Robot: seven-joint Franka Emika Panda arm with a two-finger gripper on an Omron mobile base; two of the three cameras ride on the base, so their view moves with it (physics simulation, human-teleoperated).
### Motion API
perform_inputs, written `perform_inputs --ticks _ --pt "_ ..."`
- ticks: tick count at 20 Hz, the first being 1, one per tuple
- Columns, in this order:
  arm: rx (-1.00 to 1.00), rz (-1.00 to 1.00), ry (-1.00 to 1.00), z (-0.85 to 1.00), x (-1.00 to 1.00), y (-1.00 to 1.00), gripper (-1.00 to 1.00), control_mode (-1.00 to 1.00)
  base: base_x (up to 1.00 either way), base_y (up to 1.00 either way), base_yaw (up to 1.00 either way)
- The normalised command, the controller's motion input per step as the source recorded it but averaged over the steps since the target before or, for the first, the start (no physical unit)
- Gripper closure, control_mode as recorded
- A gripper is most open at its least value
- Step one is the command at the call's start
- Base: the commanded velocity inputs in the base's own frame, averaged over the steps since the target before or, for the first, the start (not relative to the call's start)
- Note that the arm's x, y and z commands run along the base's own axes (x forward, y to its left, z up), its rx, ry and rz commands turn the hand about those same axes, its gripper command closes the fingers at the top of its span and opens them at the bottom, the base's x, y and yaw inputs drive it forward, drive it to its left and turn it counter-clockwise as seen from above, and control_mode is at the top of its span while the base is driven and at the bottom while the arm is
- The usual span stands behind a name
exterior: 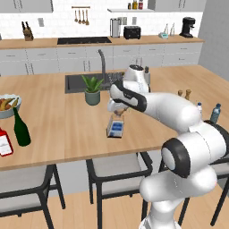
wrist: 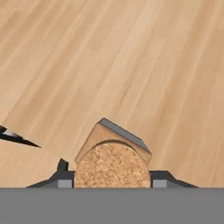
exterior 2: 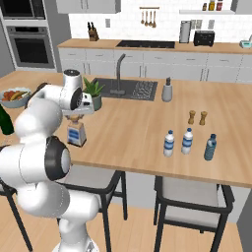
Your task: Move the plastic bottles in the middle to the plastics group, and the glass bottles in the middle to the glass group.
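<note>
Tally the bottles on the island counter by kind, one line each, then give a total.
Small plastic water bottles: 3
Green wine bottle: 1
Red white-labelled bottle: 1
Squat cork-stoppered bottle: 1
Total: 6

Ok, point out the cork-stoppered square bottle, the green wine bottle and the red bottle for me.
cork-stoppered square bottle (exterior: 116, 127): left base view, on its blue label.
green wine bottle (exterior: 21, 131): left base view, on its body.
red bottle (exterior: 4, 143): left base view, on its white label.
</note>
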Motion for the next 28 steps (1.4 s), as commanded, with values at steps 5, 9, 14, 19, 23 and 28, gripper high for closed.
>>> perform_inputs --ticks 5,9,14,19,23,28 --pt "0.00 0.21 0.00 0.30 -0.13 1.00 1.00 -1.00 0.00 0.00 0.00" --pt "-0.02 0.18 0.00 0.07 -0.04 1.00 1.00 -1.00 0.00 0.00 0.00" --pt "0.00 0.18 -0.03 -0.07 -0.17 0.89 1.00 -1.00 0.00 0.00 0.00" --pt "0.00 0.17 -0.12 -0.03 -0.14 0.74 1.00 -1.00 0.00 0.00 0.00" --pt "0.00 0.11 -0.17 0.00 0.00 0.75 1.00 -1.00 0.00 0.00 0.00" --pt "0.00 0.05 -0.13 0.00 0.00 0.77 1.00 -1.00 0.00 0.00 0.00"
